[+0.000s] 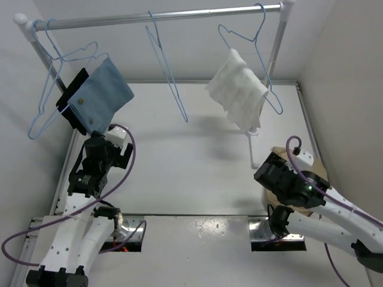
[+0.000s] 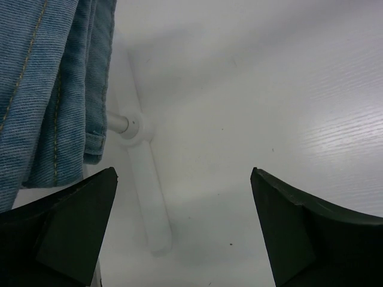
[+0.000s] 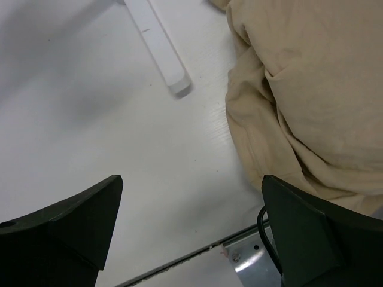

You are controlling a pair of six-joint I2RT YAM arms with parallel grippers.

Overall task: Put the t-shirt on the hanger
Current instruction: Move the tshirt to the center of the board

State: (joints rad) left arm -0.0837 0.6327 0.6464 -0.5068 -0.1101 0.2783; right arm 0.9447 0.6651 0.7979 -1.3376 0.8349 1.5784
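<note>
While L gripper (image 2: 182, 173), R gripper (image 3: 191, 179) gape, hangers, 1 t-shirt (image 3: 311, 89) show.

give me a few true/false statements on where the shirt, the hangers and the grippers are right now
1. The bare hanger hangs on the rail between the two draped ones. True.
2. The t-shirt is already on the hanger. False: it lies crumpled on the table, beside the right gripper.
3. The left gripper and the right gripper are both open and hold nothing. True.
4. The white cloth hangs at the left end of the rail. False: it hangs toward the right end; the blue cloth is on the left.
</note>
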